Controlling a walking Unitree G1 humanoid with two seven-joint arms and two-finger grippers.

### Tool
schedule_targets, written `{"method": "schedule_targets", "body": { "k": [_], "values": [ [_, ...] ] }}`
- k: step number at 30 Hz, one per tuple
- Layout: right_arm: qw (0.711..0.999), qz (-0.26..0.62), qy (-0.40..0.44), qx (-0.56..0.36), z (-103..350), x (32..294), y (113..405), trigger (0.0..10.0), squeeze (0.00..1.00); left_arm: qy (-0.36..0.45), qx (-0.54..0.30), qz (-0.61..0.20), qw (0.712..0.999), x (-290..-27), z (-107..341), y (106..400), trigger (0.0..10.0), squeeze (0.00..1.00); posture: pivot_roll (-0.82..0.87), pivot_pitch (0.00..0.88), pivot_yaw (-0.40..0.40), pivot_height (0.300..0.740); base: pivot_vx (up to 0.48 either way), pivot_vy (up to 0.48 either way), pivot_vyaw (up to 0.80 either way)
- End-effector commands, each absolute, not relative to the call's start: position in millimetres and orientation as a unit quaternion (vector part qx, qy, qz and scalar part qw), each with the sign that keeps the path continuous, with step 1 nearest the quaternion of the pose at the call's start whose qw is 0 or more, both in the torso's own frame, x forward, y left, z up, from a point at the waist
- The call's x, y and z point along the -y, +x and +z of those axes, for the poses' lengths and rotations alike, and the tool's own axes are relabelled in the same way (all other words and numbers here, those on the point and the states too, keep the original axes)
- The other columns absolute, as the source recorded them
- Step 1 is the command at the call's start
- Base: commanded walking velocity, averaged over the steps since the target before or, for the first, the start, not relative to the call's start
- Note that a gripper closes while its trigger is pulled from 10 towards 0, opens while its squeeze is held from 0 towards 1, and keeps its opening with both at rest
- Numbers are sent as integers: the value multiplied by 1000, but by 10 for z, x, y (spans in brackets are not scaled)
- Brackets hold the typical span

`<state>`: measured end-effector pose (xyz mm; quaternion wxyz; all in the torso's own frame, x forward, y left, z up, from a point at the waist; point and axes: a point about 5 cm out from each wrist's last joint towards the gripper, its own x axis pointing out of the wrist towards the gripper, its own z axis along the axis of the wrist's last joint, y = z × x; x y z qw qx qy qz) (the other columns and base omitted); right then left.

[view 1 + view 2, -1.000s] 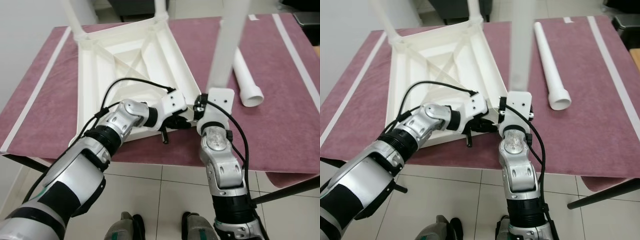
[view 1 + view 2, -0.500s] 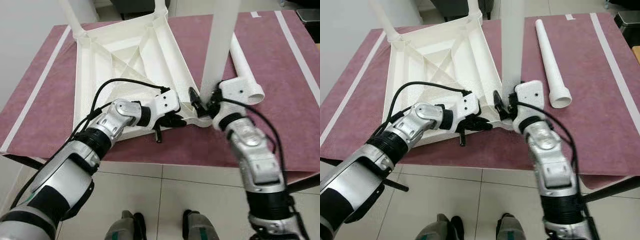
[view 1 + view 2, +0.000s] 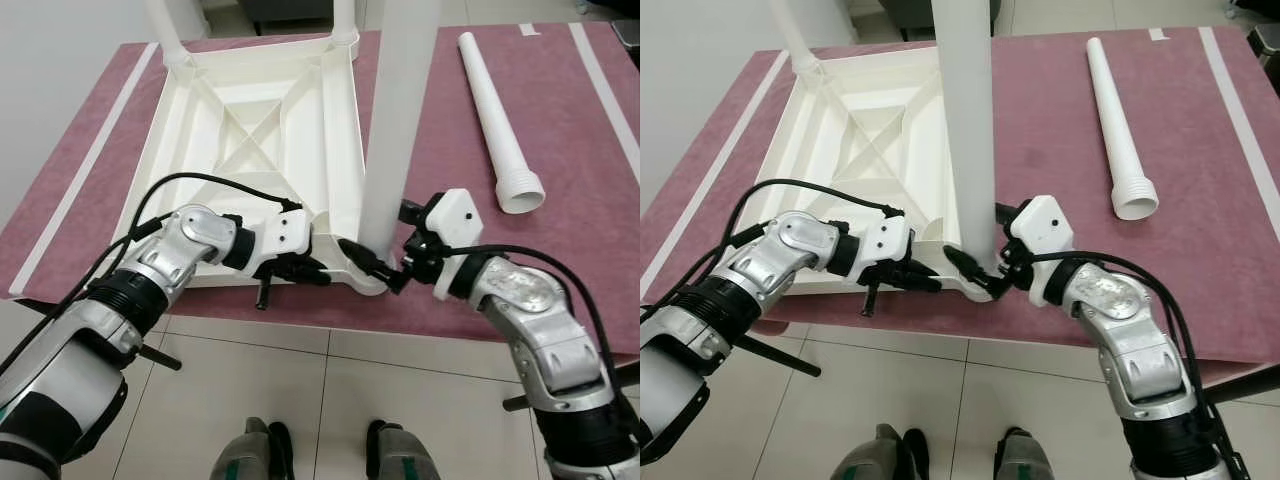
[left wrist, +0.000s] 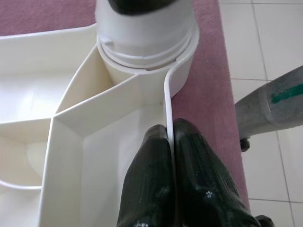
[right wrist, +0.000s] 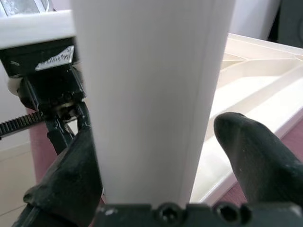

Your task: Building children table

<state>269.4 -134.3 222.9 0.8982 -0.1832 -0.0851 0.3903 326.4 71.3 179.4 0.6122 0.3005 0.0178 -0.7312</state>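
Indoors, tiled floor (image 3: 300, 400), maroon cloth (image 3: 450, 120), left pincer (image 4: 171, 142) pinching tabletop rim (image 4: 166, 101) (upturned), right pincer (image 3: 372, 268) open around leg (image 3: 395, 120).

Smooth, slightly glossy white plastic upturned tabletop (image 3: 250, 120) and upright white plastic leg (image 3: 965, 120); matt maroon cloth cover (image 3: 560, 260); glossy pale floor tiles (image 3: 320, 400); brushed silver metal arms (image 3: 1120, 330).

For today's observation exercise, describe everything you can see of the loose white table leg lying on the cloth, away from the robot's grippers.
The loose leg is a plain white tube, plastic by its look, lying flat on the maroon cloth to the right of the upturned table top. It tapers slightly, narrow at the far end and widening toward the near end, which finishes in a ridged, threaded-looking collar with an open hollow mouth facing the robot. Only the cloth touches it; it lies apart from both grippers.
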Motion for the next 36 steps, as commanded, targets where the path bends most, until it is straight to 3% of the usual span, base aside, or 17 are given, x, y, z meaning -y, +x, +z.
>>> {"method": "schedule_targets", "body": {
  "k": [1, 2, 5, 6, 12, 13, 15, 16, 18, 20, 27, 28, 31, 32, 33, 34, 36],
  "values": [
    [898, 392, -177, 89, 2216, 1308, 2701, 10000, 0, 336, -17, -775, 535, -676, 1848, 3212, 3216, 0, -88, 159, 161, 740, 0, 0, 0],
    [899, 392, -171, 89, 2209, 1302, 2701, 10000, 0, 341, -10, -762, 551, -647, 1843, 3240, 10000, 0, -87, 158, 162, 740, 0, 0, 0],
    [899, 396, -165, 88, 2202, 1301, 2690, 10000, 0, 341, -5, -753, 562, -626, 1839, 3253, 10000, 0, -88, 158, 162, 740, 0, 0, 0],
    [893, 416, -154, 81, 2177, 1302, 2615, 10000, 0, 336, 1, -741, 582, -602, 1809, 3266, 10000, 1000, -96, 159, 164, 740, 0, 0, 0],
    [883, 442, -144, 62, 2137, 1354, 2496, 10000, 0, 320, 18, -719, 617, -612, 1802, 3286, 10000, 1000, -108, 163, 168, 740, 0, 0, 0],
    [882, 446, -141, 56, 2125, 1373, 2468, 10000, 0, 304, 30, -712, 633, -614, 1835, 3297, 10000, 769, -110, 163, 169, 740, 0, 0, 0],
    [882, 448, -139, 53, 2118, 1384, 2452, 10000, 0, 293, 38, -707, 643, -615, 1858, 3305, 10000, 769, -111, 163, 168, 740, 0, 0, 0],
    [882, 448, -137, 46, 2095, 1404, 2431, 10000, 0, 278, 50, -698, 659, -631, 1899, 3315, 10000, 0, -111, 164, 169, 740, 0, 0, 0],
    [890, 433, -137, 35, 2032, 1452, 2415, 10000, 0, 262, 69, -679, 682, -690, 1967, 3322, 10000, 0, -111, 162, 167, 740, 0, 0, 0],
    [890, 433, -137, 35, 2032, 1452, 2415, 10000, 0, 262, 69, -679, 682, -690, 1967, 3322, 10000, 0, -111, 162, 167, 740, 0, 0, 0],
    [916, 382, -121, 20, 1900, 1562, 2378, 10000, 0, 237, 100, -626, 736, -945, 2080, 3270, 10000, 0, -103, 153, 160, 740, 0, 0, 0],
    [924, 366, -111, 20, 1874, 1576, 2366, 10000, 0, 230, 100, -604, 757, -1024, 2071, 3244, 10000, 0, -100, 150, 158, 740, 0, 0, 0],
    [932, 348, -100, 21, 1853, 1591, 2354, 10000, 0, 225, 98, -582, 775, -1088, 2045, 3221, 10000, 0, -97, 145, 155, 740, 0, 0, 0],
    [942, 325, -80, 25, 1830, 1600, 2337, 10000, 0, 211, 96, -549, 803, -1156, 2006, 3207, 10000, 0, -94, 137, 153, 740, 0, 0, 0],
    [942, 325, -80, 25, 1830, 1600, 2337, 10000, 0, 211, 96, -549, 803, -1156, 2006, 3207, 10000, 0, -94, 137, 153, 740, 0, 0, 0],
    [949, 309, -61, 26, 1797, 1593, 2304, 10000, 0, 188, 91, -514, 832, -1217, 1957, 3195, 10000, 0, -93, 129, 150, 740, 0, 0, 0],
    [949, 309, -61, 26, 1797, 1593, 2304, 10000, 0, 188, 91, -514, 832, -1217, 1957, 3195, 10000, 0, -93, 129, 150, 740, 0, 0, 0]
  ]
}}
